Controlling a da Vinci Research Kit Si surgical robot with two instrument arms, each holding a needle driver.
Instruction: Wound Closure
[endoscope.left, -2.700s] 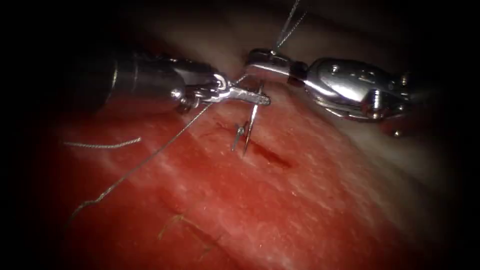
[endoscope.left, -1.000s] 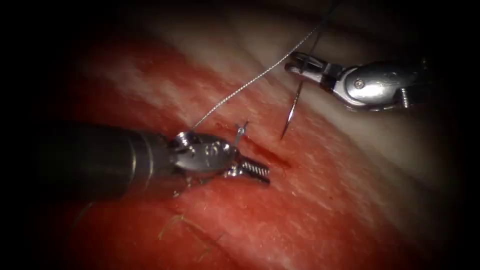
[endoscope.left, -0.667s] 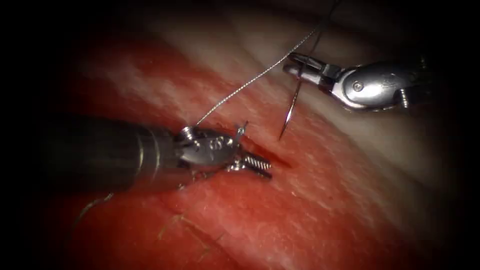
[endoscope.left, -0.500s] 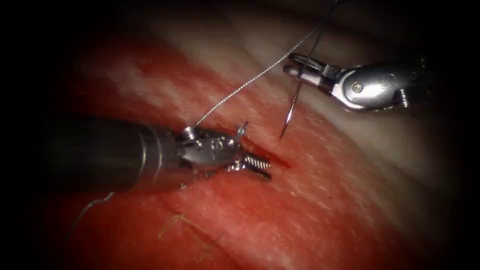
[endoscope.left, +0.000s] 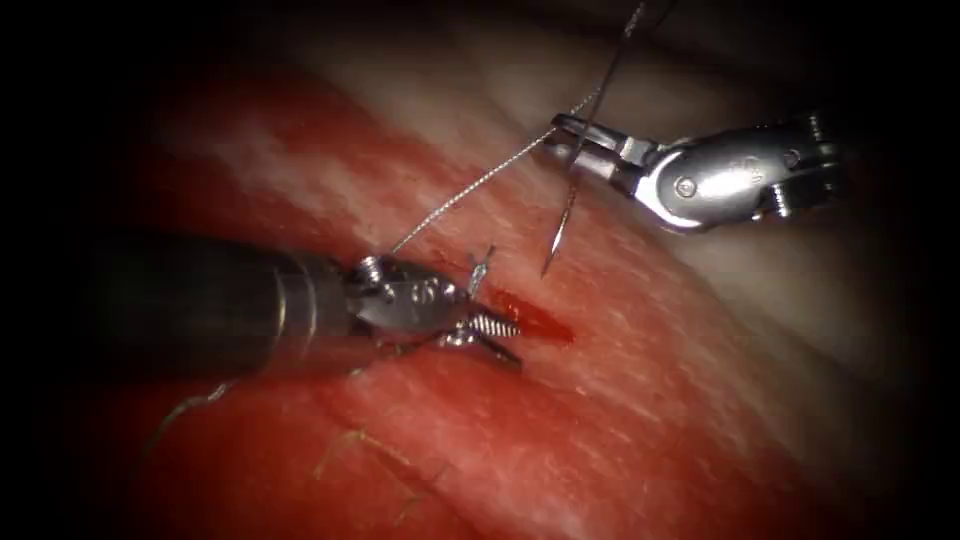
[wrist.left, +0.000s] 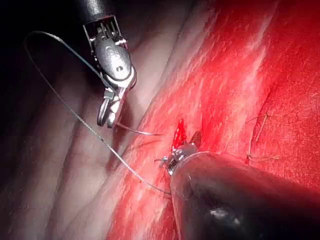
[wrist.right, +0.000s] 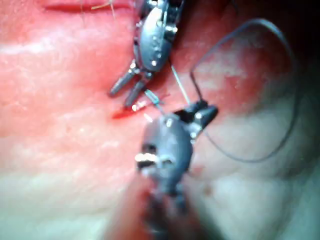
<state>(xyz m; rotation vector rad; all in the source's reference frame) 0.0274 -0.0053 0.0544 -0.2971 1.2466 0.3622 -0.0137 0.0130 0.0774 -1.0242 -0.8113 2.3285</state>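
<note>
Needle (endoscope.left: 560, 222) carried leftward in clamped right hand (endoscope.left: 566, 140), left hand (endoscope.left: 498, 338) parted, empty.

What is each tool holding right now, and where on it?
The right tool holds the needle near its thread end, clear of the tissue. The left tool holds nothing, jaws open at the cut.

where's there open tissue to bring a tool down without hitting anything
Free: the tissue right of and below the cut, and upper left above the thread. Crowded: at the cut, where the left tool sits open, empty; the right tool holds the needle near its tail, out of tissue.
</note>
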